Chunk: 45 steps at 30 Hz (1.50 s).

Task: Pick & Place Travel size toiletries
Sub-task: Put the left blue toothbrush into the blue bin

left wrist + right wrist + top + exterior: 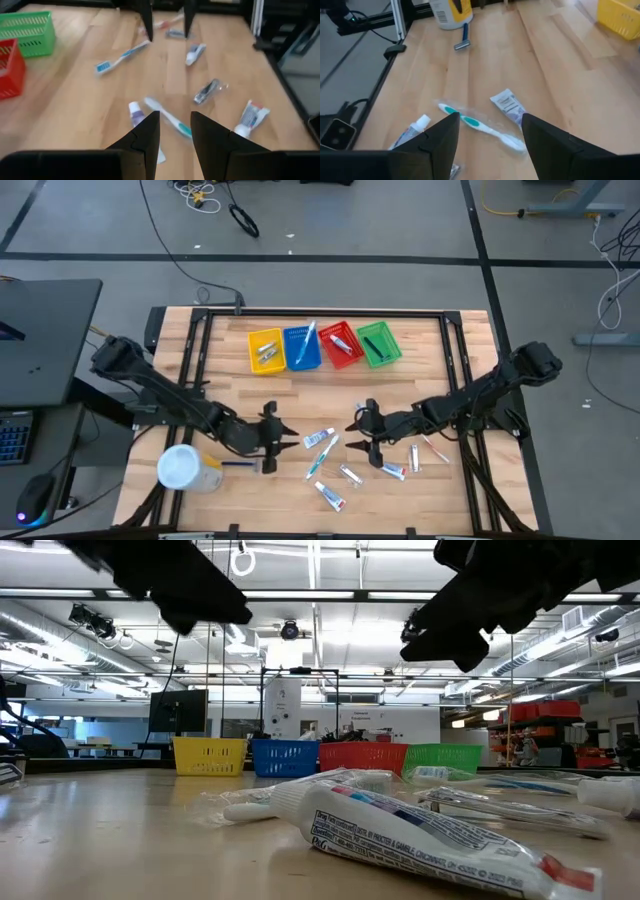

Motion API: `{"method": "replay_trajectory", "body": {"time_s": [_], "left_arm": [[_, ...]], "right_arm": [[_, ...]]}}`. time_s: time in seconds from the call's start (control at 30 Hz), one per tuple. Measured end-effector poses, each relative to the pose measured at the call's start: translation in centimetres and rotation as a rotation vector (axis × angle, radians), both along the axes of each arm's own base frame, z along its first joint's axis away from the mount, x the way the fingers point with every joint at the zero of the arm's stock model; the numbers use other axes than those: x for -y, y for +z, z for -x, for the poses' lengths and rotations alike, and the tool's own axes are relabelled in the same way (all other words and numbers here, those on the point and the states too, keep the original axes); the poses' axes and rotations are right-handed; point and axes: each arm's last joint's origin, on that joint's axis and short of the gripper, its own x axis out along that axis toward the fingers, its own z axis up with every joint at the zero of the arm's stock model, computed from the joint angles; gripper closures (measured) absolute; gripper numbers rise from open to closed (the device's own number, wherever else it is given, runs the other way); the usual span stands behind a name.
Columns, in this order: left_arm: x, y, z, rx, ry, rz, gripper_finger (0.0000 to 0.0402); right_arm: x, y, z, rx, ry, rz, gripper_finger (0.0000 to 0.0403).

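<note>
Above toiletries (322, 457), left tool (284, 437) part-open, right tool (357, 434) half-open, both empty

Small white tubes (319, 438), a teal-and-white toothbrush (321, 457) and silvery sachets (349, 474) lie flat, scattered toward six o'clock of the table. A blue razor (463, 39) lies apart toward eight o'clock.
</note>
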Motion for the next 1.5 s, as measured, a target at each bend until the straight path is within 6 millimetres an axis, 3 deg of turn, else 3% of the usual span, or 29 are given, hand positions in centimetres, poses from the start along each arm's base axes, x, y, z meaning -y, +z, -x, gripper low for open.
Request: {"method": "replay_trajectory", "body": {"time_s": [0.17, 0.37, 0.6, 0.87, 1.2, 1.5], "left_arm": [[-1.1, -1.7, 0.6, 0.082, 0.019, 0.068, 0.0285], [-1.7, -2.6, 0.9, 0.064, 0.035, 0.055, 0.0285], [-2.2, -3.0, 1.0, 0.054, 0.052, 0.036, 0.0285], [-2.4, -3.0, 0.9, 0.053, 0.059, 0.027, 0.0285], [-2.4, -3.0, 0.9, 0.052, 0.047, 0.005, 0.0285], [-2.3, -3.0, 0.9, 0.040, -0.003, 0.043, 0.0285]], "right_arm": [[-0.9, -1.2, 0.0, -0.045, 0.008, -0.017, 0.0177], [-1.9, -2.6, -0.1, -0.065, -0.026, -0.034, 0.0177], [-3.9, -3.1, -0.8, -0.040, 0.016, -0.059, 0.0182], [-6.2, -3.4, -2.6, -0.227, 0.031, 0.013, 0.0196], [-6.4, -4.9, -2.5, -0.360, -0.011, 0.017, 0.0196], [-6.3, -5.0, -2.4, -0.377, -0.039, -0.007, 0.0196]]}}
